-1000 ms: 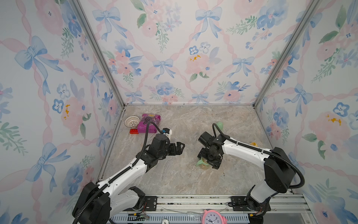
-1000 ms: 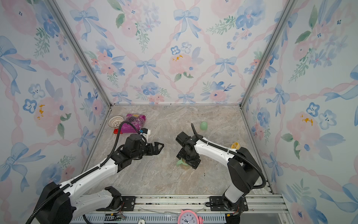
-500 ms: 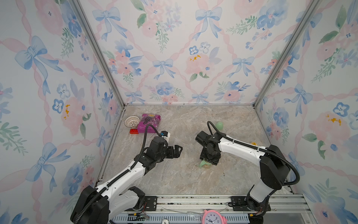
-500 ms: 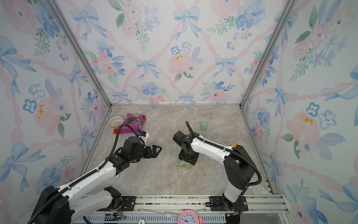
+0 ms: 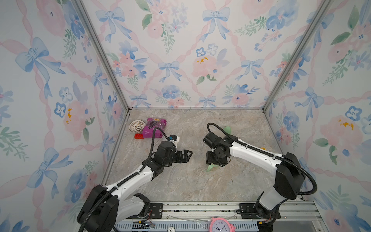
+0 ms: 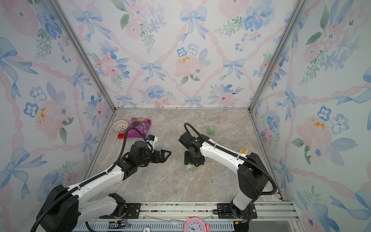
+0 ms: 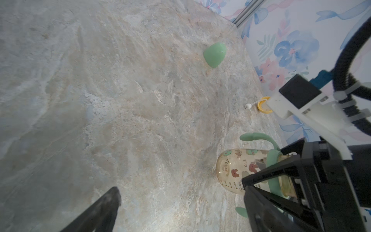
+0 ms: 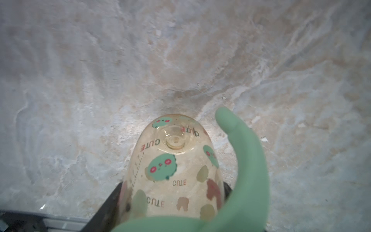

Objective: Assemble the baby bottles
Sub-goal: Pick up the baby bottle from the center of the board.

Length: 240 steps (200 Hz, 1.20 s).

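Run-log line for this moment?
left claw: open, empty | right claw: shut on bottle body, green ring fitted | dome cap, yellow collar: loose

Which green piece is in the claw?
The two-handled ring, fitted on the amber bottle in the right claw. The dome cap, also green, sits alone farther back.

Robot lab cell, dressed as a nursery. Walls (image 5: 180,60) papered with bows and flowers, framed by bare aluminium posts (image 5: 102,54). Marble-print tabletop (image 5: 190,186). Slotted metal rail (image 5: 200,207) along the front edge carries two robot arms (image 5: 130,178). Pink alarm clock (image 5: 220,225) beside it.
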### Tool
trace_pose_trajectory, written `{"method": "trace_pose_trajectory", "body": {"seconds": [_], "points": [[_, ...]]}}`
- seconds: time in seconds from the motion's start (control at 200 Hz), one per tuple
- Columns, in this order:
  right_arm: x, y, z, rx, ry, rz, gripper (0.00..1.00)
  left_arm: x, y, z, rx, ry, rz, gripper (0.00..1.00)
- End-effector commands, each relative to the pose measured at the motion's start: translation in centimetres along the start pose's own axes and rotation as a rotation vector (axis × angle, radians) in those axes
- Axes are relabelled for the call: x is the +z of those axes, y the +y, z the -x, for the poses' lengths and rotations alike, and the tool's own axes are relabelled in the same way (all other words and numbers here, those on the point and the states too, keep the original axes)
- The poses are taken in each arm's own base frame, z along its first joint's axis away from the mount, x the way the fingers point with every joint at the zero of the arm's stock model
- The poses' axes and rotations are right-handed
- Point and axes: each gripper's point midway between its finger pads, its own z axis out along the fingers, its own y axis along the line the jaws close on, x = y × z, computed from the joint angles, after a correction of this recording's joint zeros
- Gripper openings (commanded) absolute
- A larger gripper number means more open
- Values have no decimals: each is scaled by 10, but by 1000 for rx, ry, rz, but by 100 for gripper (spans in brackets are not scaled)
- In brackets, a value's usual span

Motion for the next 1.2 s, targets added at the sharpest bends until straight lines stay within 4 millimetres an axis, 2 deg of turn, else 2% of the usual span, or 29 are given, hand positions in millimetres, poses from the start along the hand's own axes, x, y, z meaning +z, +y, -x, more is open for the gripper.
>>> {"method": "trace_pose_trajectory", "body": {"seconds": [0.0,0.075,0.12,0.305,0.42,0.49,0.65,0.755,0.92,1.195], "points": [[-46,30,8,-329,-68,164,22,13,-41,7,186,-54,-149,98],[-66,37,3,-434,-64,229,22,18,-66,0,331,-66,-230,97],[-77,37,1,-492,-60,232,22,17,-73,-3,407,-100,-260,97],[-106,36,-1,-561,-37,264,20,-10,-86,-13,654,-301,-379,98],[-114,38,1,-560,-45,286,20,-16,-93,-24,747,-306,-425,98],[-117,42,-2,-571,-38,318,20,-16,-100,-31,813,-311,-434,98],[-119,50,-13,-604,-11,383,20,-26,-109,-19,901,-398,-413,98],[-122,56,-20,-639,-12,406,20,-29,-119,-25,956,-394,-479,98],[-121,61,-27,-670,-9,415,20,-25,-128,-32,952,-344,-551,98],[-114,65,-31,-709,0,398,19,-27,-139,-23,950,-318,-571,98]]}}
